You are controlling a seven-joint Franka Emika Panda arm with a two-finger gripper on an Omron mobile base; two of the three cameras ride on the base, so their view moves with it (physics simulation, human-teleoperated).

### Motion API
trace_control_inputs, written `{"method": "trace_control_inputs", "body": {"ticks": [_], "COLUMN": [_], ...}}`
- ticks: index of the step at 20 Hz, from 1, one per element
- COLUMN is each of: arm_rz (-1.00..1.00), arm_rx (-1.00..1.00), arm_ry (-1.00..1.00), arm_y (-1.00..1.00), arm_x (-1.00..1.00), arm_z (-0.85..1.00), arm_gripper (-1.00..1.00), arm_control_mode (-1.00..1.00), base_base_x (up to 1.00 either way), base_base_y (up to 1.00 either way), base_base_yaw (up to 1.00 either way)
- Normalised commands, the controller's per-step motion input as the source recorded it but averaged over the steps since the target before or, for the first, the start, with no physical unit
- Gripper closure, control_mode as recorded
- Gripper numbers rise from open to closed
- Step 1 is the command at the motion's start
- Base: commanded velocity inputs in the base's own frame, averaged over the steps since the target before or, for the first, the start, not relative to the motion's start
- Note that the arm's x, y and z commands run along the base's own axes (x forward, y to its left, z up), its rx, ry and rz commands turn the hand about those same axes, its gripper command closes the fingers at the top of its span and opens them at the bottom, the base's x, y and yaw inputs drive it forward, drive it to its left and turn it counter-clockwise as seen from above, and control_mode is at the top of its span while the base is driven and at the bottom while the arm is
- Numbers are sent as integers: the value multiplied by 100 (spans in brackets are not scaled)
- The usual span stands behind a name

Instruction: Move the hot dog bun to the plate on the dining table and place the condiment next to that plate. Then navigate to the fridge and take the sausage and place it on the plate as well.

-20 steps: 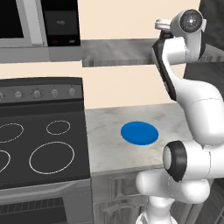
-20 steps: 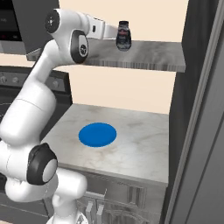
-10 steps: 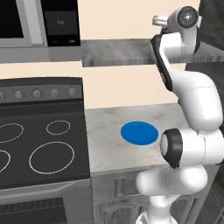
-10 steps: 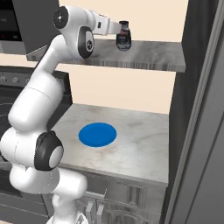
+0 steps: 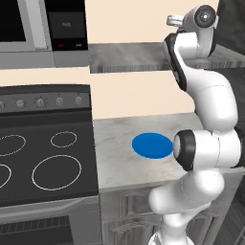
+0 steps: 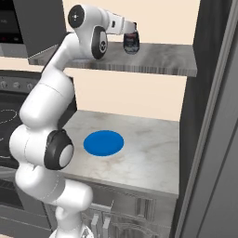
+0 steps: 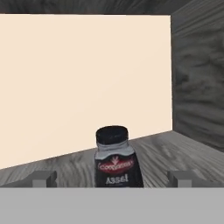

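The condiment (image 6: 132, 43), a small jar-like bottle with a dark cap and dark label, stands upright on a grey wooden shelf (image 6: 160, 58) above the counter. My gripper (image 6: 131, 35) is raised to the shelf and reaches the bottle from the left. In the hand view the condiment (image 7: 116, 159) stands between my two fingertips (image 7: 43, 178), which are wide apart and do not touch it; the gripper (image 7: 113, 179) is open. The hot dog bun, brown-rimmed plate, dining table and sausage are out of view.
A flat bright blue disc plate (image 6: 103, 142) lies on the marble counter (image 6: 148, 160) below the shelf. A black stove (image 5: 43, 158) is left of the counter, a microwave (image 5: 43, 28) above it. A tall dark panel (image 6: 211, 116) bounds the right side.
The hand has pushed forward along the shelf, bringing its open fingers around the condiment. The bottle and blue disc have stayed put.
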Motion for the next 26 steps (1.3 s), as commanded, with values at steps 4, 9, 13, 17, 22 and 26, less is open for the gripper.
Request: {"method": "trace_control_inputs", "body": {"ticks": [4,9,13,17,22,26], "arm_rz": [4,4,2,0,0,1], "arm_rx": [0,0,0,0,0,0], "arm_ry": [0,0,3,0,0,0], "arm_y": [-15,-14,-27,-15,0,0], "arm_x": [38,38,29,10,11,18], "arm_z": [0,0,0,-5,0,-6], "arm_gripper": [-100,-100,-100,-100,-100,-100], "arm_control_mode": [-100,-100,-100,-100,-100,-100], "base_base_x": [0,0,0,0,0,0], "base_base_y": [0,0,0,0,0,0], "base_base_yaw": [0,0,0,0,0,0]}}
